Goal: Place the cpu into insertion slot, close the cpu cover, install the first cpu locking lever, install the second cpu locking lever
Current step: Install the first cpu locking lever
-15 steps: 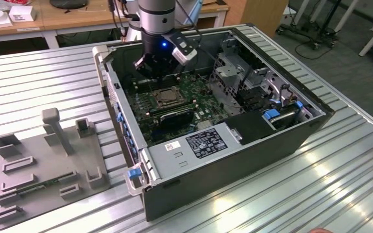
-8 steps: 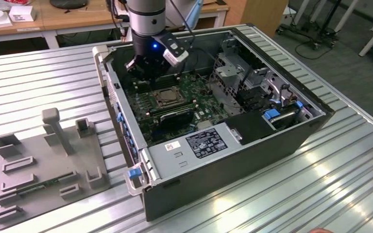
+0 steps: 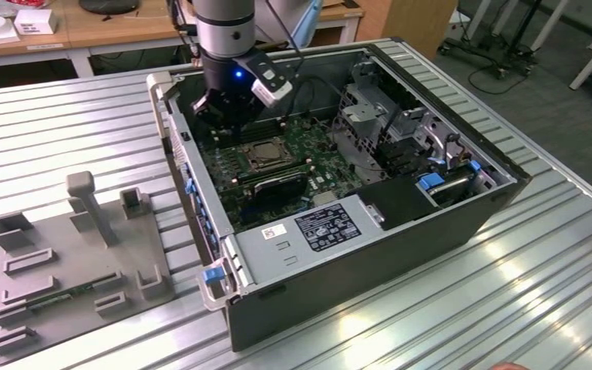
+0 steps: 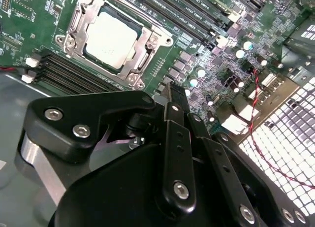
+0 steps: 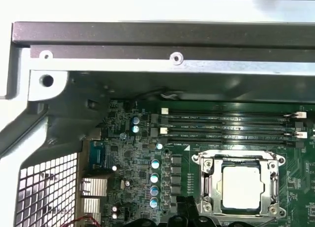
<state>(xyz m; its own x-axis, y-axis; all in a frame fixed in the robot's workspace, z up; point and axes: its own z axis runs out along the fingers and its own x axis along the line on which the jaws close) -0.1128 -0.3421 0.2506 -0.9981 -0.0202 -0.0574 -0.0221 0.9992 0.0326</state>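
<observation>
The cpu (image 4: pixel 110 40) lies grey face up in the insertion slot (image 4: pixel 74 25) on the green motherboard, also seen as the cpu (image 5: pixel 241 186) in the first wrist view and the cpu (image 3: pixel 261 153) in the exterior view. The cpu cover (image 4: pixel 147 47) lies flat around it, its window framing the chip. My gripper (image 4: pixel 172 93) hovers just off one corner of the socket, above small board components, fingers shut together with nothing between them. In the exterior view the gripper (image 3: pixel 224 123) hangs inside the open case, towards the far side from the socket.
The open computer case (image 3: pixel 378 254) walls the board in; its rim (image 5: pixel 147 40) is close to the gripper. Long black memory slots (image 4: pixel 187 15) flank the socket. A drive cage (image 3: pixel 378 123) stands on the exterior view's right. A grey fixture (image 3: pixel 70 262) sits on the slatted table.
</observation>
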